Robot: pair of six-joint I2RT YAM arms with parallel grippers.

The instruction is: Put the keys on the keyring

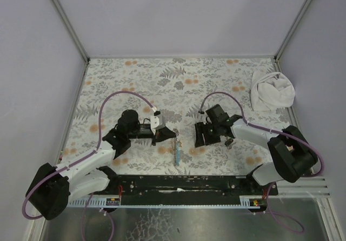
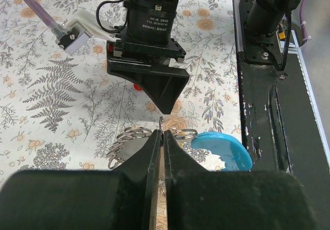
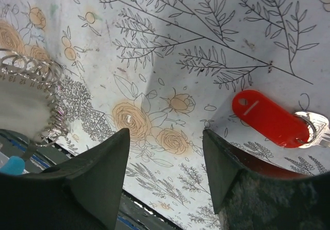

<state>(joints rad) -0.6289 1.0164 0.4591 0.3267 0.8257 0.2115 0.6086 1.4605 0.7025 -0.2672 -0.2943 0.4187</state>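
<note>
Left gripper (image 2: 161, 135) up close: fingers squeezed together, with a thin metal sliver poking out at the tips. What it belongs to, I cannot tell. Small steel rings (image 2: 131, 136) lie on either side, and the keyring (image 2: 224, 152) shows light blue just right of them. Right gripper (image 3: 165, 135) hangs spread wide over the floral tablecloth (image 3: 206, 34), and the red key (image 3: 268, 117) lies flat just beside one finger.
</note>
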